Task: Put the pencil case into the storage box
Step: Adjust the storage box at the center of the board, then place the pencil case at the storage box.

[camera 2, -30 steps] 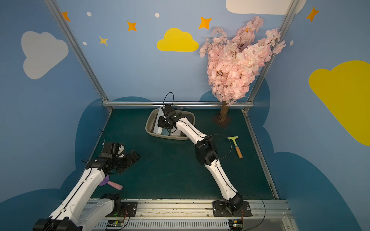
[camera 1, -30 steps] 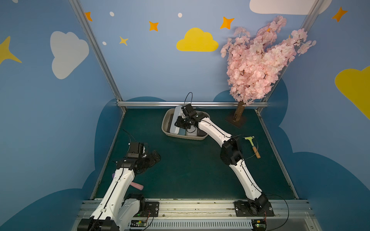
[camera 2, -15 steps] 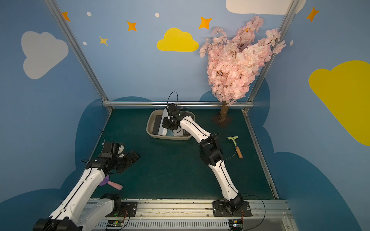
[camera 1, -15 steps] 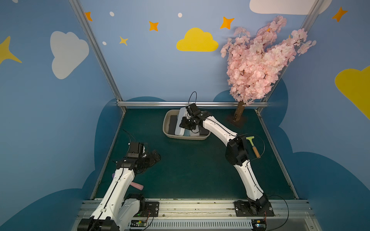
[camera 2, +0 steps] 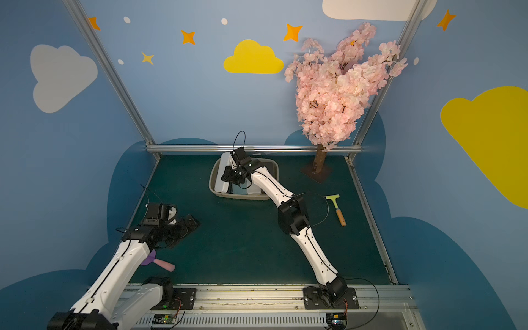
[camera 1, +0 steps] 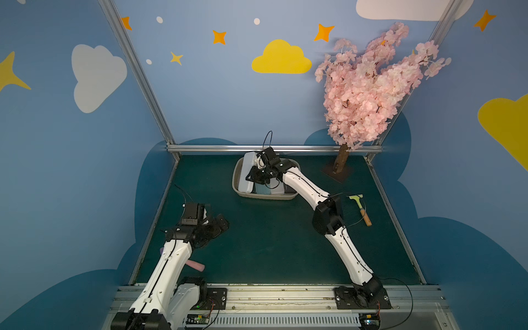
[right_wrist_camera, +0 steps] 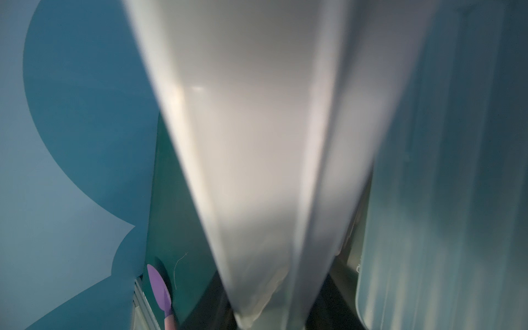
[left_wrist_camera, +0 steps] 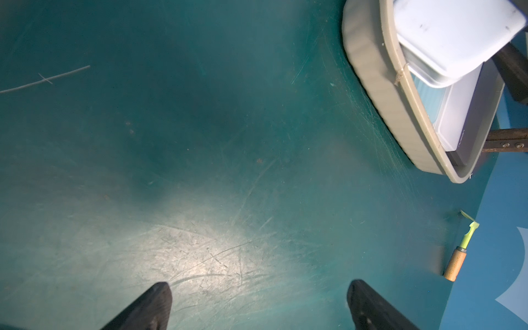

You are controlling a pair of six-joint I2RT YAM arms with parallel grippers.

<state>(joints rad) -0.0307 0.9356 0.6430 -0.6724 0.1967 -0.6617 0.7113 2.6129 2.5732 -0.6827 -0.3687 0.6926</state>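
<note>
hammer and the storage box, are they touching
Apart. The left wrist view shows green mat between the hammer and the storage box; both top views agree.

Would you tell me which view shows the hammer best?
A top view: the hammer shows whole, head and handle. The left wrist view shows it small and foreshortened; the right wrist view misses it.

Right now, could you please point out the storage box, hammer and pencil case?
storage box (camera 1: 265, 196): a top view, near wall.
hammer (camera 1: 366, 218): a top view, wooden handle.
pencil case (camera 1: 248, 164): a top view, pale face.
</note>
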